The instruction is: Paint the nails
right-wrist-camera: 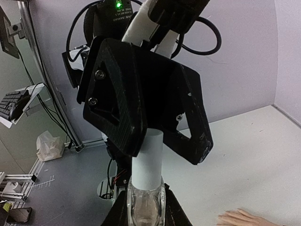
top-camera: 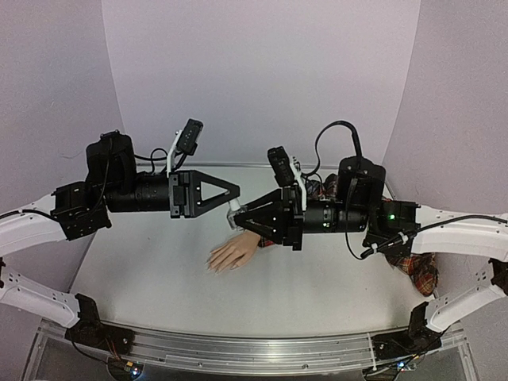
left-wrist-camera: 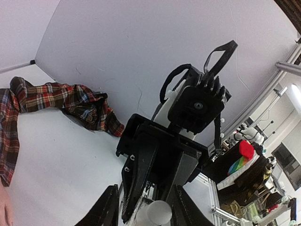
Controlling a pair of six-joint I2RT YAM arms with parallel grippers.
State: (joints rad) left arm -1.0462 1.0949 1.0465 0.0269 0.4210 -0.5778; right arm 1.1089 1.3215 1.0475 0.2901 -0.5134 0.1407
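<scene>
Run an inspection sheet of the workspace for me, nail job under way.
Surface: white table, no spills seen.
Job's things: mannequin hand lies at centre, its plaid sleeve trailing right; nails too small to judge.
Clutter: nothing seen.
Grippers: right gripper shut on the clear bottle; left gripper sits around its white cap, grip unclear.
Cables: black cable loops above the right arm, off the table.
Surroundings: lilac walls on three sides.

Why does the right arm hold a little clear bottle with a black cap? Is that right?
Nearly. The cap is white, not black; the right wrist view shows it. The right arm's fingers do hold the little clear bottle.
</scene>
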